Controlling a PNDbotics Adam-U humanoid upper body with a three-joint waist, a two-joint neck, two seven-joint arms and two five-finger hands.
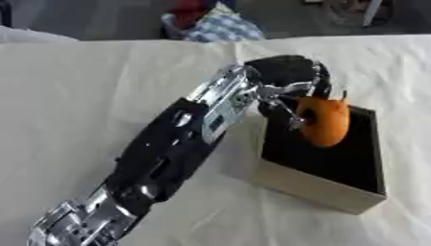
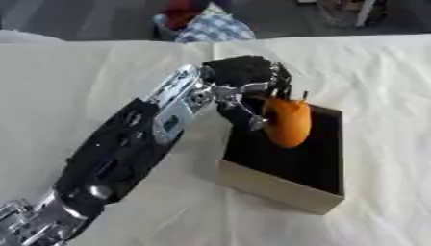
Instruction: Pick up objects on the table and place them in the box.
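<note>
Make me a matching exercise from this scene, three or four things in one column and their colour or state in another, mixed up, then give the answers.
Things:
1. left robot hand
2. orange object
3. box
4. tablecloth

States:
A. white, covering the table
B. held over the box
C. curled round the orange object
D. black inside, pale wooden wall

Pairs: 1-C, 2-B, 3-D, 4-A

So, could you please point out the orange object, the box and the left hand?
Orange object (image 1: 326,122), left eye view, its middle.
Box (image 1: 316,188), left eye view, its pale front wall.
Left hand (image 2: 242,70), right eye view, its black back.
</note>
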